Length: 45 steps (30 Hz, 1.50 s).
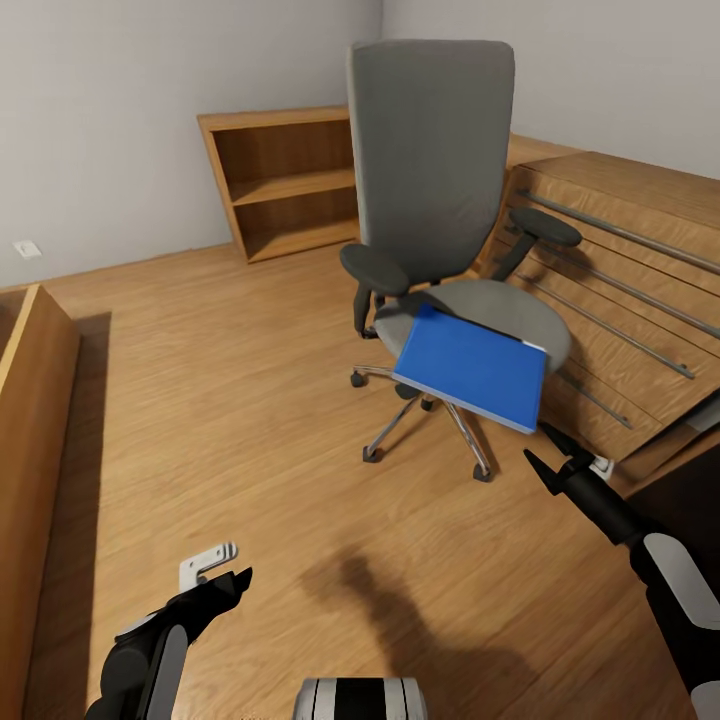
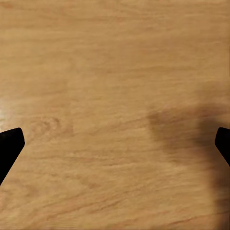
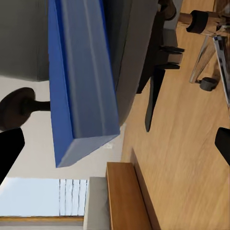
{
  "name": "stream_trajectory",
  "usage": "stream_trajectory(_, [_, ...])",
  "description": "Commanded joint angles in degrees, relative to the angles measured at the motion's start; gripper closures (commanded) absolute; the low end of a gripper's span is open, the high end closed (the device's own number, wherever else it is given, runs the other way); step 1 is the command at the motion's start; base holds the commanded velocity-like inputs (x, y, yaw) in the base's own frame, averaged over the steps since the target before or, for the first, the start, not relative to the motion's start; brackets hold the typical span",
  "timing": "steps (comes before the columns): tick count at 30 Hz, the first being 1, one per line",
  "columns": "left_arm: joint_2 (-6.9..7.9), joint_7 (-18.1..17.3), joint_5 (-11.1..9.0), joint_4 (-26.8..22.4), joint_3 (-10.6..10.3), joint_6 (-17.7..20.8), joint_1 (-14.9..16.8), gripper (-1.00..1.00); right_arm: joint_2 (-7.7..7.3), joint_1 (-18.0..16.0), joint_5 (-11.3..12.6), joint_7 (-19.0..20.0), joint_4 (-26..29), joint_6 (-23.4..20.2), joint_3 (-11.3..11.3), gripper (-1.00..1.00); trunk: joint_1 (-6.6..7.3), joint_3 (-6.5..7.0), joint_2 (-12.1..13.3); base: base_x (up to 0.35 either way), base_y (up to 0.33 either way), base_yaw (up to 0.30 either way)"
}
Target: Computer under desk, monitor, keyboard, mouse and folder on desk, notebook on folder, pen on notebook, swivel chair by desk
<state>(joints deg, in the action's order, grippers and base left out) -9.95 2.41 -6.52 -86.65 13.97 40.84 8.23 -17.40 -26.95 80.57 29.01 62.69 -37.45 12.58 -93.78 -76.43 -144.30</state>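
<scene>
A bright blue folder point(image 1: 472, 366) lies on the seat of the grey swivel chair point(image 1: 440, 190), its near corner jutting past the seat's front edge, in a bedroom with a wooden floor point(image 1: 250, 430). The robot's right gripper point(image 1: 547, 450) hovers just beside that overhanging corner, fingers spread apart and holding nothing; the right wrist view looks along the folder's point(image 3: 81, 81) edge between the parted fingertips. The left gripper point(image 1: 228, 578) hangs low over bare floorboards, its fingers likewise wide open and empty. A low wooden bookshelf point(image 1: 285, 180) stands against the wall behind the chair, and a light wooden dresser point(image 1: 620, 290) sits just beside it.
</scene>
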Motion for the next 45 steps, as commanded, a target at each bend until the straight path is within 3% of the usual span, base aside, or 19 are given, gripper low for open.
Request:
stream_trajectory(1, [-0.05, 0.25, -0.6, -0.07, 0.09, 0.29, 0.03, -1.0, 0.0, -0.03, 0.29, -0.01, -0.02, -0.43, 0.08, -1.0, -0.01, -0.27, -0.03, 0.0, 0.0, 0.0])
stream_trajectory(28, [-0.05, 0.2, -0.6, -0.04, 0.16, 0.36, 0.03, -1.0, 0.08, -0.03, -0.39, -0.09, -0.02, -0.43, 0.08, -1.0, -0.04, -0.49, -0.05, 0.0, 0.0, 0.0])
stream_trajectory(35, [-0.05, 0.17, -0.6, -0.03, 0.17, 0.23, 0.03, -1.0, 0.09, -0.03, -0.7, -0.09, -0.02, -0.43, 0.08, -1.0, 0.14, 1.06, 0.05, 0.0, 0.0, 0.0])
stream_trajectory(42, [-0.05, 0.14, -0.6, -0.02, 0.18, 0.25, 0.03, -1.0, 0.09, -0.03, -0.75, -0.1, -0.02, -0.43, 0.08, -1.0, 0.14, 1.06, 0.05, 0.0, 0.0, 0.0])
stream_trajectory(45, [-0.05, 0.14, -0.6, -0.02, 0.18, 0.23, 0.03, -1.0, 0.09, -0.03, -0.76, -0.1, -0.02, -0.43, 0.08, -1.0, 0.22, 1.73, 0.09, 0.0, 0.0, 0.0])
